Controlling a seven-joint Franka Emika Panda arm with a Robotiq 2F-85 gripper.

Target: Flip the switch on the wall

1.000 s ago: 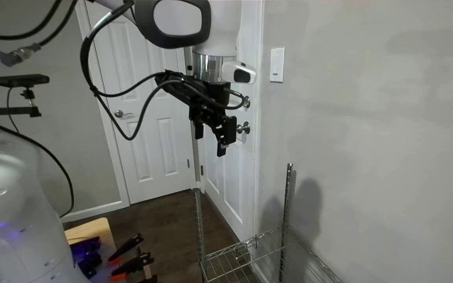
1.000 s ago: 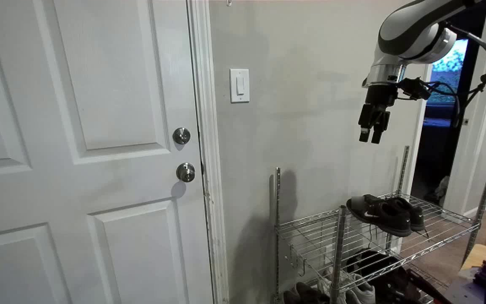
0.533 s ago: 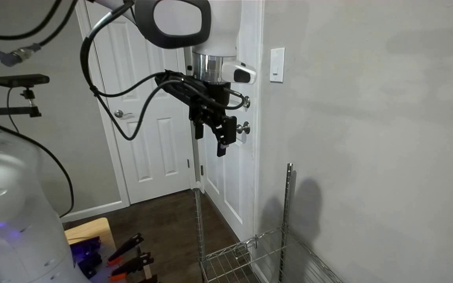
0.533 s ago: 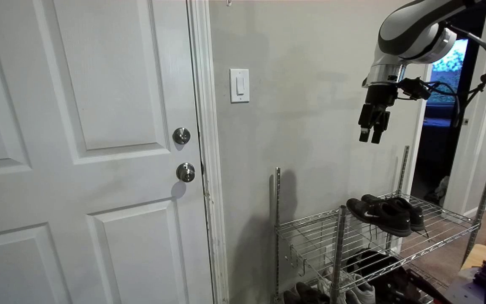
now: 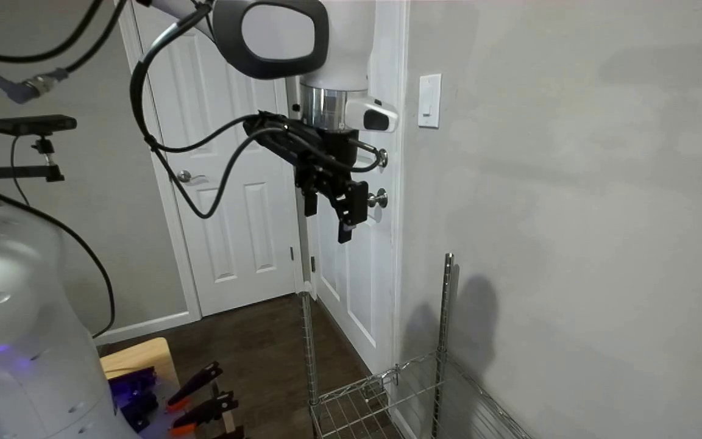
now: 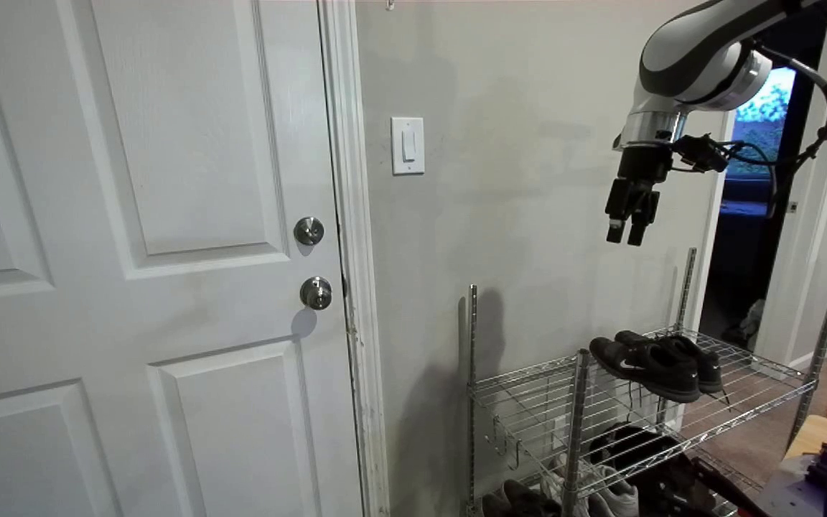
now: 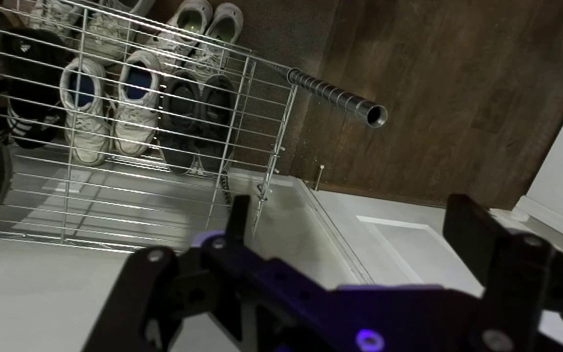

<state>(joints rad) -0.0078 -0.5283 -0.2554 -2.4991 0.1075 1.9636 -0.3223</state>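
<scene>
The switch is a small white upright plate on the light grey wall. It also shows in the other exterior picture as a plate with a rocker, beside the door frame, on the wall. The switch is not in the wrist view. My gripper points down and is apart from the wall, lower than the switch. In an exterior view the gripper is well to the right of the switch. In the wrist view the gripper has its black fingers wide apart with nothing between them.
A white panelled door with metal knobs stands beside the switch. A wire shelf rack with upright posts and black shoes stands below the arm along the wall. Another white door is behind the arm.
The arm and gripper have shifted very slightly in the last half second, a little leftward in an exterior view towards the switch's side. The gripper stays open. The switch has not changed.
</scene>
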